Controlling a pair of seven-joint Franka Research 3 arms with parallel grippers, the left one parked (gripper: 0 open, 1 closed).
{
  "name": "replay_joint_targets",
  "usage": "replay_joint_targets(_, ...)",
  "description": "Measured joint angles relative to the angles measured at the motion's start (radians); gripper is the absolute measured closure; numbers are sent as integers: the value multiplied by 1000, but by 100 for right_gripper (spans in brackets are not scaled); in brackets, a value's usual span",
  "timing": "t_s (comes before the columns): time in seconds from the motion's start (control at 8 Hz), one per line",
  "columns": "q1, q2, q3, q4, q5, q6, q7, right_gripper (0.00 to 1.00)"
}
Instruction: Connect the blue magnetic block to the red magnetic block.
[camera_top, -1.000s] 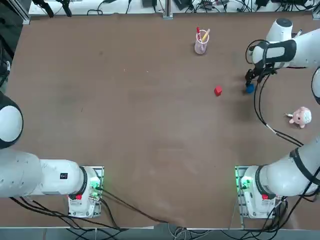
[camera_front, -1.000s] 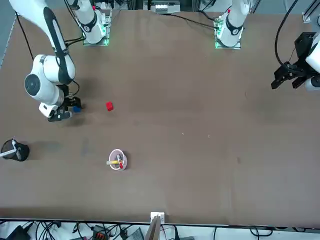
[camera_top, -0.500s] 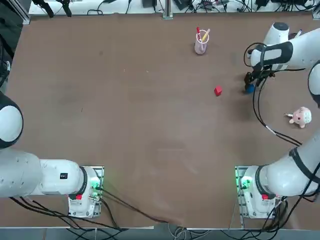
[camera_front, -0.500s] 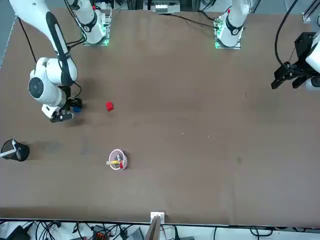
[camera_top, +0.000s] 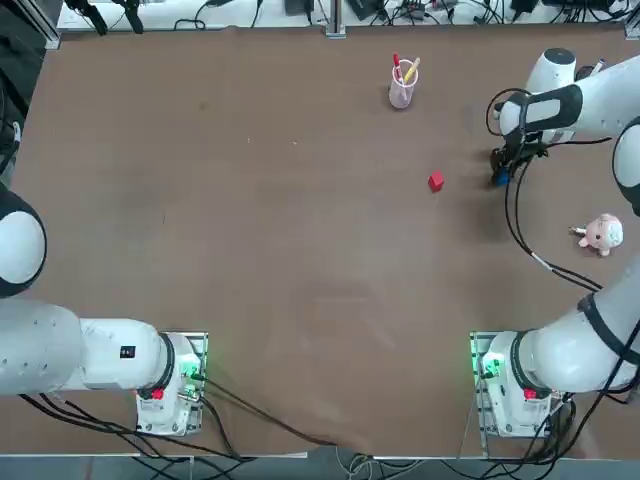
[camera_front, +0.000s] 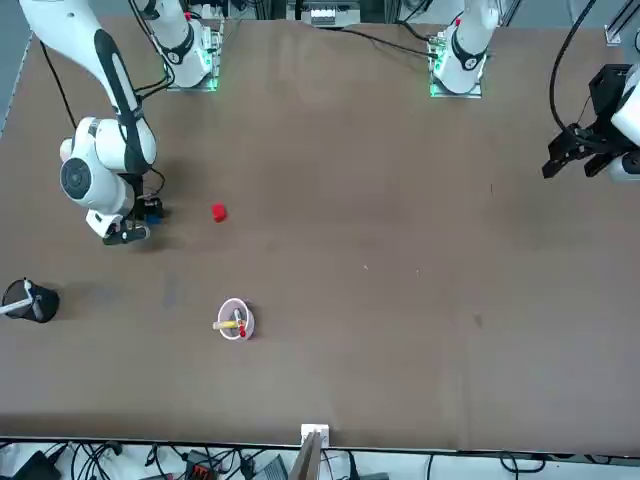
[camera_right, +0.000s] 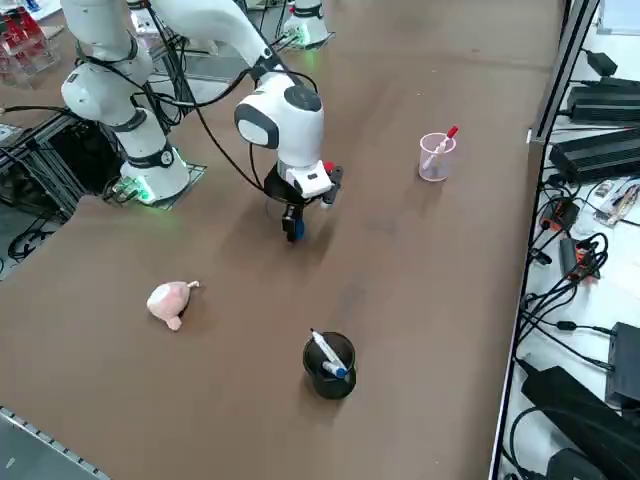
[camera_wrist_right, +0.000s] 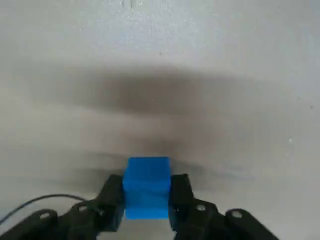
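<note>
— Right claw (camera_wrist_right: 146, 200)?
— Clamped tight on the small bright blue magnetic cube (camera_wrist_right: 146, 187), down at the brown table (camera_top: 250, 230), upper right in the top view.
— Small bright red magnetic cube (camera_top: 436, 181)?
— Resting apart, just left of the claw there.

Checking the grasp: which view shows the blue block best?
The wrist view: the blue block fills the gap between the right gripper fingers, shut on it. Top, front and side views show only a blue speck beneath the hand.

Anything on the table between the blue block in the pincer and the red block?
Nothing: in the top view, bare tabletop separates the blue magnetic block, clamped by the right pincer, from the red magnetic block.
</note>
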Motion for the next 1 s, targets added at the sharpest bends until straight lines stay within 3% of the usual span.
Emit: replay_joint_targets(1.0,12,21,37,37,30,4,106,51)
